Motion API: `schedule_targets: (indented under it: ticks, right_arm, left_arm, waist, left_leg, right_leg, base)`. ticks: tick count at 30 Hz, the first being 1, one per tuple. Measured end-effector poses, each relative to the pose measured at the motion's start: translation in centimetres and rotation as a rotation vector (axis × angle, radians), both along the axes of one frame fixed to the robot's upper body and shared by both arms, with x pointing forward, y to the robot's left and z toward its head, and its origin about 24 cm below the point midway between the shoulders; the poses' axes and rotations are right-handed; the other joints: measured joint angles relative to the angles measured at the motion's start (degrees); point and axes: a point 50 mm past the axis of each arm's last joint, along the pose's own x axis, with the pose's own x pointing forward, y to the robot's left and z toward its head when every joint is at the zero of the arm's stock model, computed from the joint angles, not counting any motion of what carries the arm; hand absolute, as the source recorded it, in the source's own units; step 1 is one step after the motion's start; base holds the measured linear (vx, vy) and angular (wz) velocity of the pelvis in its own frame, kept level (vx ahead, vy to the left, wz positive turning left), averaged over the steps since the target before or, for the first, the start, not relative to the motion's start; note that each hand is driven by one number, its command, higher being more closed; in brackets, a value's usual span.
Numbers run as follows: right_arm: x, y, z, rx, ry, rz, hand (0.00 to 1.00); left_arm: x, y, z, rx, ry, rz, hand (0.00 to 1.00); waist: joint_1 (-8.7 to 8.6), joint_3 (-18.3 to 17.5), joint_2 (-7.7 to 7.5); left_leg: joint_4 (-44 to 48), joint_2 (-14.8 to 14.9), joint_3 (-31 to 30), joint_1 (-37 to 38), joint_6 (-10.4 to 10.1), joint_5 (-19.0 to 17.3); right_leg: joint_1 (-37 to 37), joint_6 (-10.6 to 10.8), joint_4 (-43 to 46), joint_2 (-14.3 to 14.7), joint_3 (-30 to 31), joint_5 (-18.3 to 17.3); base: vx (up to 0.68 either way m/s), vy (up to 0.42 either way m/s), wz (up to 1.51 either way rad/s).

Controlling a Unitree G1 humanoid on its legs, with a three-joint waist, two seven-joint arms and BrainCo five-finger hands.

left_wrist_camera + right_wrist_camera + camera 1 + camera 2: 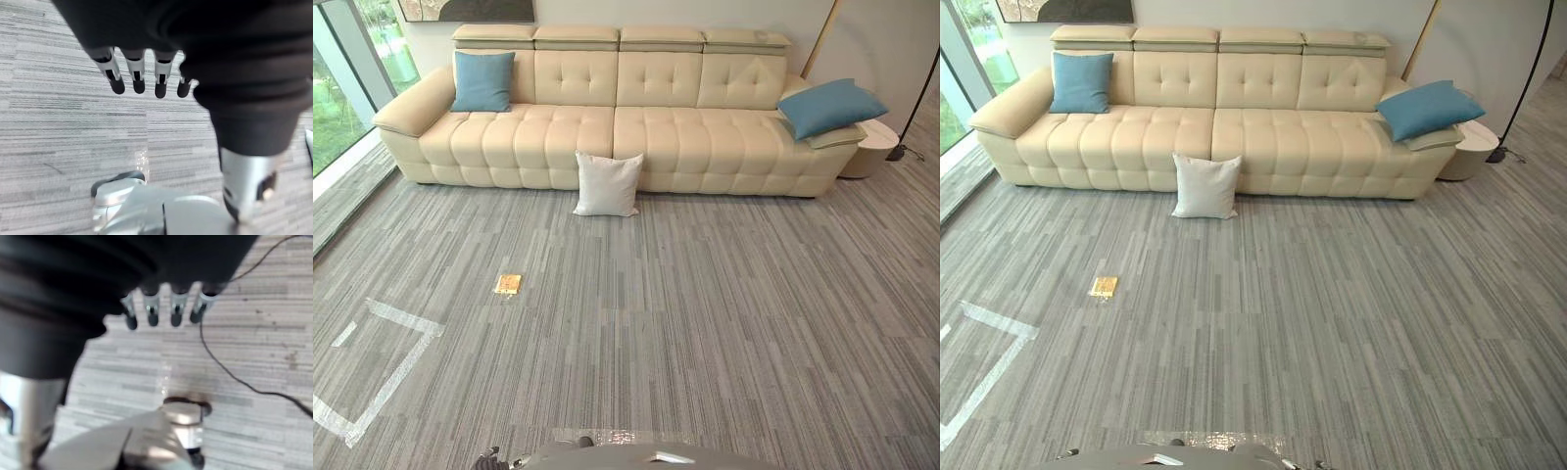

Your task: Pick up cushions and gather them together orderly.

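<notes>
Three cushions are lying scattered about a cream sofa (685, 137), none yet gathered. The white cushion (607, 183) is standing on the carpeted floor (705, 313), leaning against the sofa's front near its middle (probably slipped from the seat). The left blue cushion (482, 81) is sitting propped upright against the backrest in the seat's left corner. The right blue cushion (829, 106) is lying tilted across the right armrest. All three are well apart from the robot.

The left robot hand (137, 73) and the right robot hand (152, 308) are hanging over the floor, fingers straight and relaxed, grasping nothing.

A small yellow object (508, 284) and a taped outline (406, 318) are lying left of the direct path and do not seem to be blocking it. A round side table (876, 147) and a floor lamp's base (897, 153) are crowding the sofa's right end, so reaching there is likely calling for care.
</notes>
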Motion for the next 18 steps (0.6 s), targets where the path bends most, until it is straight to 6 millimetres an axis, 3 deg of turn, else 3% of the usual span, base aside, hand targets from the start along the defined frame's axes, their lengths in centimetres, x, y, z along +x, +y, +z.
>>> schedule_targets:
  ticks: [11,18]
  right_arm:
    - [2.4,0.2,0.3,0.006,-0.061,-0.025,0.00]
    - [2.8,0.2,0.3,0.004,-0.068,-0.022,0.00]
  left_arm:
    - [0.5,-0.1,0.0,-0.008,-0.019,0.056,0.00]
    - [0.5,-0.2,-0.1,-0.010,-0.018,0.057,0.00]
  waist:
    - [-0.01,3.3,0.24]
    - [0.01,3.4,0.27]
  left_leg:
    - [-1.5,0.0,-0.1,3.5,0.1,0.5]
    - [-1.6,0.0,-0.1,3.5,0.1,0.5]
  right_leg:
    - [4.4,0.1,-2.5,0.1,-1.6,0.3]
    - [4.6,0.4,-3.2,0.1,-2.3,0.1]
  base:
    - [0.07,-0.017,0.03]
    - [-0.06,-0.021,0.03]
